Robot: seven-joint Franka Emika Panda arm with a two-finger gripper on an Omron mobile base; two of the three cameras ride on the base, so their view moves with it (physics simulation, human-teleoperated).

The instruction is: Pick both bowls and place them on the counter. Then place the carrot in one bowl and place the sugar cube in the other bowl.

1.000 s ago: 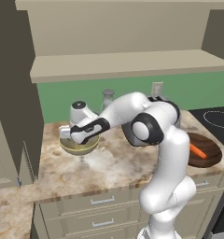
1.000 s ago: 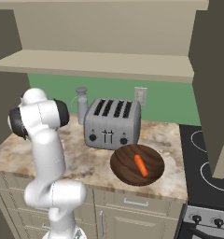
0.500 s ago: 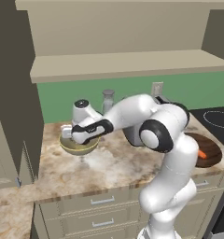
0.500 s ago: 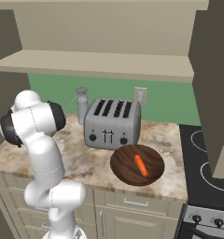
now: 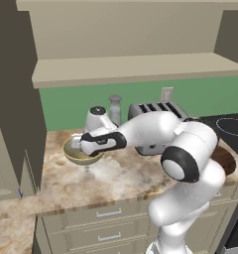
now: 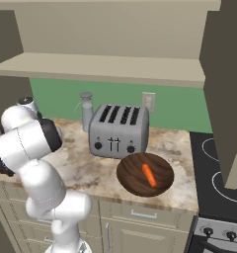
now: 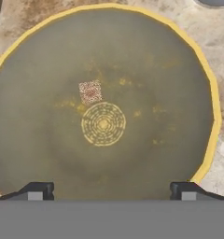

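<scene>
Released two-finger gripper (image 7: 108, 189) hovers above the deep beige-olive yellow-rimmed bowl (image 7: 53, 154); tiny speckled tan sugar cube (image 7: 90, 91) lies at twelve o'clock.

Green backsplash (image 6: 170, 106), beige wall shelf (image 6: 100, 66), grey-beige drawers (image 5: 103, 223)

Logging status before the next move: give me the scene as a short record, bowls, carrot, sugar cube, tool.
beige bowl: on the counter, left of the toaster
sugar cube: lying inside the beige bowl, just off its centre
wooden bowl: on the counter in front of the toaster
carrot: lying inside the wooden bowl
tool: open, above the beige bowl, holding nothing
task state: both items appear placed
</scene>
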